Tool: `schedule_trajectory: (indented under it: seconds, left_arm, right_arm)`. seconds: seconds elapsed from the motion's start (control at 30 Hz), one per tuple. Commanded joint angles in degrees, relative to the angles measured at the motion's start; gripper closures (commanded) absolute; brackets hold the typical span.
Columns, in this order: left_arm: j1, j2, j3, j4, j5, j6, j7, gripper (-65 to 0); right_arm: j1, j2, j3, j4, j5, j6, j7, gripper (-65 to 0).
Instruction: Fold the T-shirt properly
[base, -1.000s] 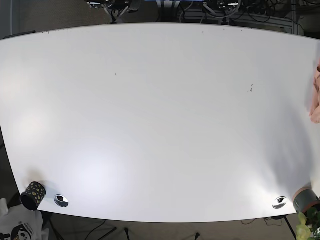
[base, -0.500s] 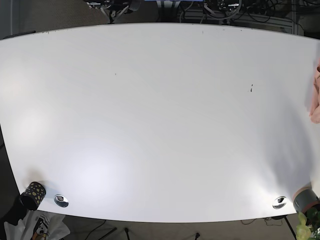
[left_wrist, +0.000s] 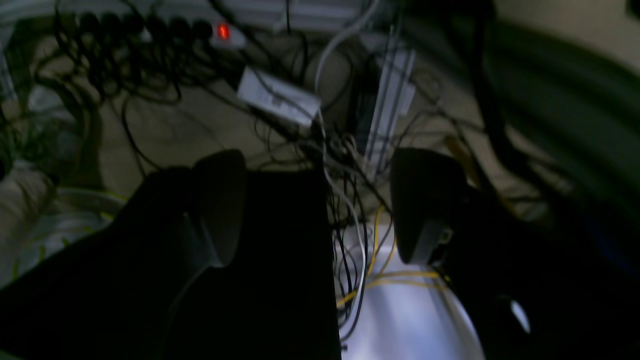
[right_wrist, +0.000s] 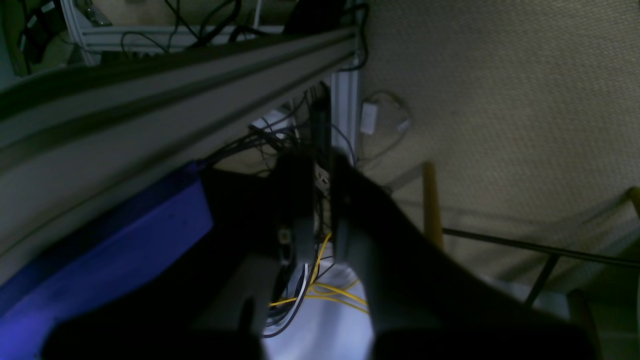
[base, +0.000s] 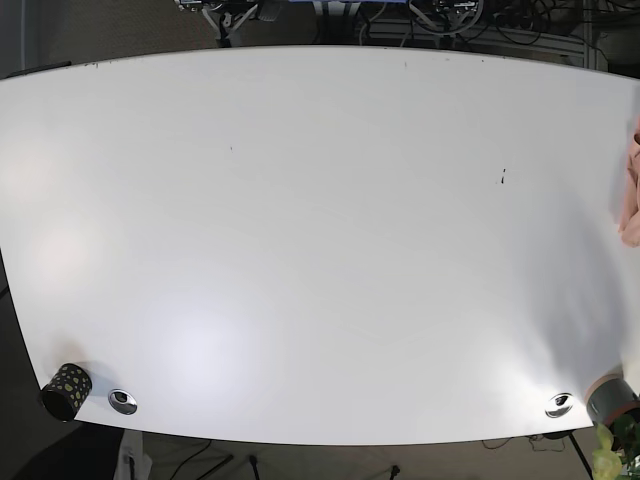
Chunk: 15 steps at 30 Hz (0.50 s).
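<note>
White tabletop (base: 320, 250) fills pretty much the whole base view, with only a couple of tiny dark specks on it, and no T-shirt lying on the table at all. At the table's near left corner sits a small black cup with yellow dots (base: 66, 390), with a shiny metal grommet (base: 122, 401) just beside it, and a matching grommet (base: 559, 405) sits near the near right corner next to a grey cylinder (base: 611, 398). Something pinkish (base: 630, 195) pokes in at the table's right edge, can't tell what it is. Neither arm shows up over the table. Left wrist view is dark and blurry: the left gripper (left_wrist: 320, 200) has its jaws spread wide with nothing between them, hanging over a mess of cables (left_wrist: 345, 190) and a power strip with a red light (left_wrist: 220, 32) on the floor. Right wrist view: the right gripper (right_wrist: 320, 210) has its jaws nearly pressed together, only a thin slit left, pinching nothing, above yellow wires (right_wrist: 320, 290), with beige carpet (right_wrist: 500, 100) to the right of the gripper and an aluminium frame rail (right_wrist: 175, 85) to its left.
</note>
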Motion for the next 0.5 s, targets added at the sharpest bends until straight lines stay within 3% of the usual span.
schedule_trajectory:
  seconds: [0.0,0.47]
  left_arm:
    - [0.11,-0.14,0.15,-0.26,0.11,0.10,-0.09,-41.4]
    - [0.11,-0.14,0.15,-0.35,0.11,0.10,-0.09,-41.4]
  right_arm:
    - [-0.14,0.33,-0.02,0.26,0.14,0.49,0.34,-4.8]
    - [-1.72,0.33,-0.02,0.35,0.14,0.49,0.34,-4.8]
